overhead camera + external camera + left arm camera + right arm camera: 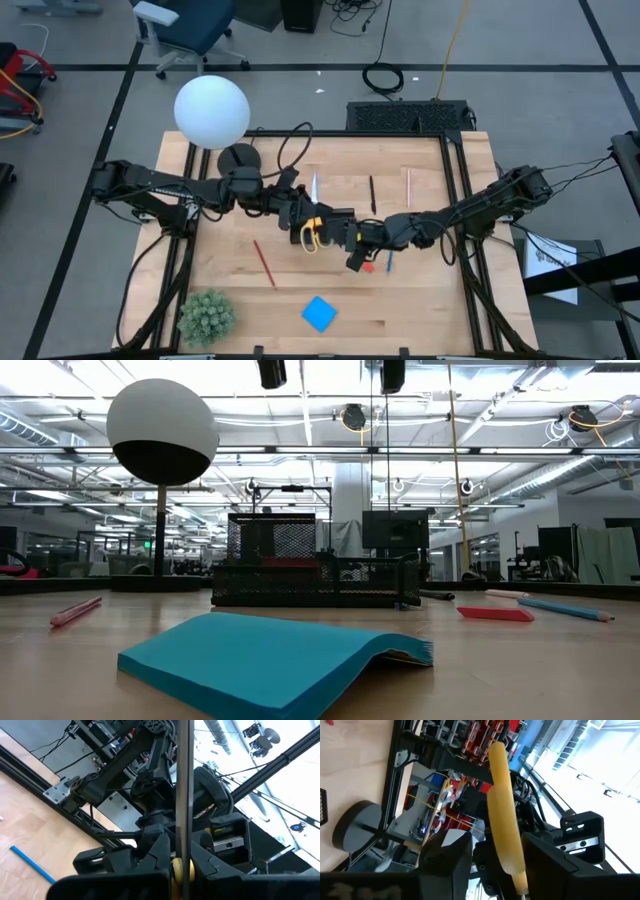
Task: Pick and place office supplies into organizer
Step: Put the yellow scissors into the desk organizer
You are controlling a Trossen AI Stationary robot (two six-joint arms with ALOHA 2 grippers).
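Observation:
The yellow-handled scissors (311, 237) hang above the middle of the table, between my two grippers. My left gripper (300, 218) reaches in level from the left and is shut on them. My right gripper (345, 240) comes level from the right and is part open around their yellow handle. The black mesh organizer (405, 117) stands at the far edge and shows in the low view (300, 575). A blue note pad (319, 313) lies flat near the front edge. Red (263, 262), black (372, 193), pale (408, 185) and blue (389, 262) pens and an orange-red eraser (367, 267) lie on the wood. My left gripper pinches the scissors between its two fingers where the grey blades meet the yellow handle (181, 868). The blades (183, 795) run on away from the fingers. The scissors are clear of the table. My right gripper has the yellow handle loop (512, 862), seen edge-on, between its two fingers, coming level from the table's right. The handle sticks out past the fingertips, clear of the table.
A white globe lamp (211, 110) on a round black base (238, 157) stands at the far left. A green spiky plant (207, 315) sits at the near left corner. Black frame rails run along the table's left and right edges.

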